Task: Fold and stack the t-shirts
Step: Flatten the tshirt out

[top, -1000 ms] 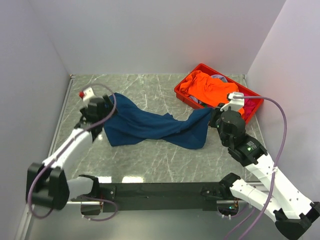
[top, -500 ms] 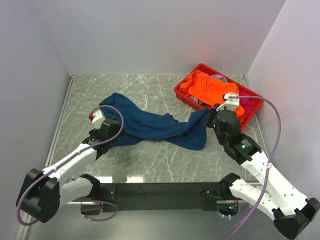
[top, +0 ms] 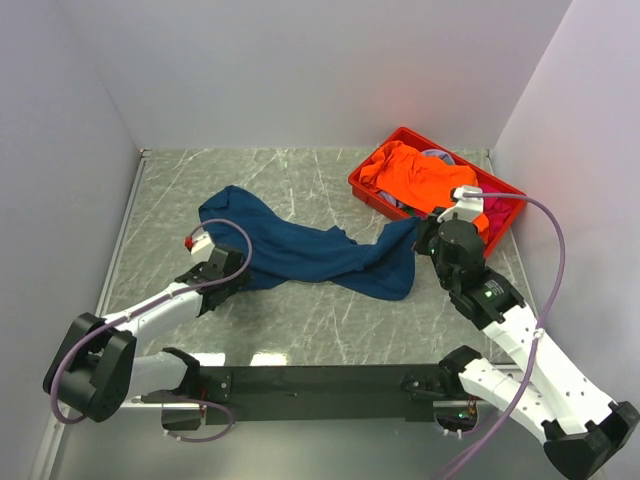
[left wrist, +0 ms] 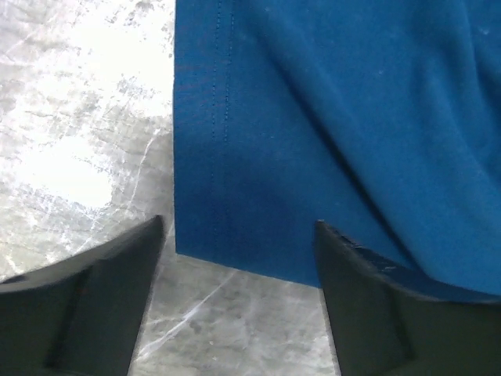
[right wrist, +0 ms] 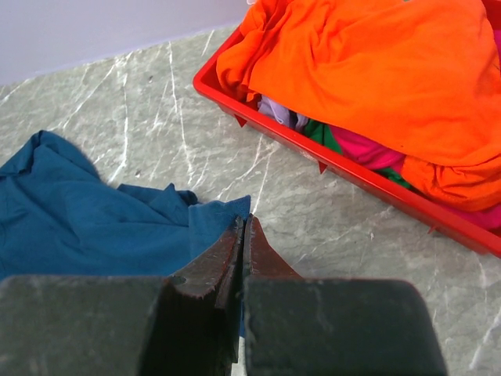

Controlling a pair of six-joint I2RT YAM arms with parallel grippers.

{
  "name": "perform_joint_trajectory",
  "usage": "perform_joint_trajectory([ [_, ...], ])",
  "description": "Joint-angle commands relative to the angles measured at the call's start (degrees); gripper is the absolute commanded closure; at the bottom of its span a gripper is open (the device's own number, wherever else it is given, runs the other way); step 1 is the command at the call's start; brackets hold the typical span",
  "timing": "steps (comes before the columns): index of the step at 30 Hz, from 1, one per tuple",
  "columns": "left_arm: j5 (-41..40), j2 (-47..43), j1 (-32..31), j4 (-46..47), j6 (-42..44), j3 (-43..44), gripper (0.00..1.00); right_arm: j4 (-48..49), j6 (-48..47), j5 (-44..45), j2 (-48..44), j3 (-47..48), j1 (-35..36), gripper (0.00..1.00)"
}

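Navy shirt (top: 310, 255): spread crumpled across marble table (top: 300, 180). Left claw (left wrist: 239, 227): jaws apart, straddling its hem corner. Right claw (right wrist: 241, 227): closed, seemingly pinching shirt's other end. Orange shirt (top: 415, 175): heaped in red crate (top: 365, 190), far right.

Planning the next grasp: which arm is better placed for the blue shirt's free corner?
Left: the left fingers stand open astride a hemmed corner of the dark blue cloth t-shirt; the right fingers grip its other end.
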Motion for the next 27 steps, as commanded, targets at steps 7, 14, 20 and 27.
perform_joint_trajectory([
  [7, 3.1, -0.3, -0.2, 2.5, 1.0, 1.2, 0.67, 2.9, -0.2, -1.3, -1.9, -1.0, -2.4, 1.00],
  [14, 4.4, 0.3, 0.1, 2.8, 3.9, 7.1, 0.99, 2.1, -0.5, -1.3, -2.4, -0.5, -3.1, 1.00],
  [20, 11.9, 6.1, 9.2, 4.7, 10.2, 16.8, 0.99, 1.8, -0.6, -1.5, -2.1, 0.2, -3.6, 1.00],
  [27, 16.2, 14.8, 14.2, 5.2, 13.9, 19.9, 0.37, 2.2, -0.5, -2.6, -1.1, -0.1, -4.0, 1.00],
])
